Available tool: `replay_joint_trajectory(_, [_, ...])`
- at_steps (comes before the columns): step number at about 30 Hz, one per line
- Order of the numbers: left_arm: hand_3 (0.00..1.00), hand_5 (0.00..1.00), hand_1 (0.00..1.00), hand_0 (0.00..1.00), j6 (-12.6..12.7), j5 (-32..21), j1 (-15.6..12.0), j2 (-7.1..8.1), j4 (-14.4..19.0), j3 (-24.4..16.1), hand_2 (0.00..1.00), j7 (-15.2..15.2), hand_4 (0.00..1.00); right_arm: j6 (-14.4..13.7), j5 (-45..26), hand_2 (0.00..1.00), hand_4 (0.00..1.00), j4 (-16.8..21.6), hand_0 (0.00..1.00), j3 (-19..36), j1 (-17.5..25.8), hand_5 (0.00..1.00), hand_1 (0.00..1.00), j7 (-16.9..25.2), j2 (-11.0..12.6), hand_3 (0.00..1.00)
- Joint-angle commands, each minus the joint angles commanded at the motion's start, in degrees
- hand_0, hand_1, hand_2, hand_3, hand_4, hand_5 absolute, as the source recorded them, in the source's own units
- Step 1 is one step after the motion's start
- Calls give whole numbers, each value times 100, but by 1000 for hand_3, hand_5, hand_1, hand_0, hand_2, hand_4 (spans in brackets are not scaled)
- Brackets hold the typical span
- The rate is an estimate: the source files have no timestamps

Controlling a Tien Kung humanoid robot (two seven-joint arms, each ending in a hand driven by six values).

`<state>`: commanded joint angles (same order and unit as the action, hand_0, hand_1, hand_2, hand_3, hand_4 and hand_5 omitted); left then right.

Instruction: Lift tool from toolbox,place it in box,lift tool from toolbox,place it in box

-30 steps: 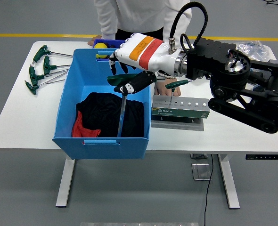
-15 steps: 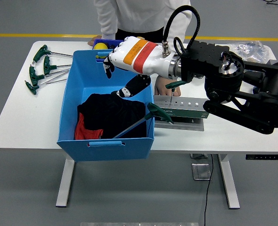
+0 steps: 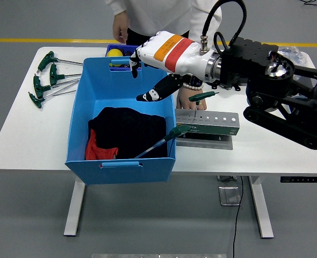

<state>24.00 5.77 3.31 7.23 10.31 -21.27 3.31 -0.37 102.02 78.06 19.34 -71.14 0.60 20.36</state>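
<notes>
From the head view, the robot's right hand (image 3: 154, 67) hovers above the blue box (image 3: 75, 115), fingers loose and spread, gripping nothing. One green-handled T-wrench (image 3: 164, 140) lies inside that box, its shaft slanting down onto the dark cloth (image 3: 126, 129) and its handle propped against the box's right wall, near the rim. It sits the way a dropped tool would, leaning rather than flat, so I judge one placement done.

Just beside the box on the right stands the toolbox (image 3: 207, 123), a grey rack with a row of holes along its top. One more T-wrench (image 3: 200, 98) stands upright in it, handle up, which keeps it easy to pinch from above; that looks like the next pick. A person's hand (image 3: 188, 99) rests on the table right behind the rack, perhaps to steady it, though I cannot be sure.

Spare wrenches (image 3: 45, 78) lie close together at the far left of the white table (image 3: 19, 145). The left arm is not visible.
</notes>
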Motion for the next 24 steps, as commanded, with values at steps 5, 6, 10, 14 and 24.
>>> replay_joint_trajectory(5, [684, 673, 488, 490, -2, 66, -21, -7, 0, -56, 501, 20, 722, 109, -24, 647, 906, 96, 478, 198, 118, 618, 567, -18, 383, 582])
replay_joint_trajectory(6, [684, 673, 488, 490, -2, 69, -26, -9, 0, -60, 501, 22, 722, 146, -42, 647, 906, 125, 478, 224, 147, 618, 567, -25, 487, 582])
replay_joint_trajectory(10, [684, 673, 489, 489, -1, 75, -43, -16, 0, -72, 500, 31, 721, 253, -114, 644, 918, 213, 477, 291, 258, 631, 568, -34, 802, 587])
replay_joint_trajectory(14, [684, 673, 489, 489, -2, 72, -62, -29, 0, -67, 500, 41, 721, 317, -208, 644, 918, 250, 477, 393, 434, 631, 568, -29, 1065, 587])
replay_joint_trajectory(24, [683, 674, 490, 488, -12, 132, -73, -27, 0, -91, 498, 49, 720, 342, -387, 647, 934, 184, 479, 900, 995, 651, 568, -18, 1522, 592])
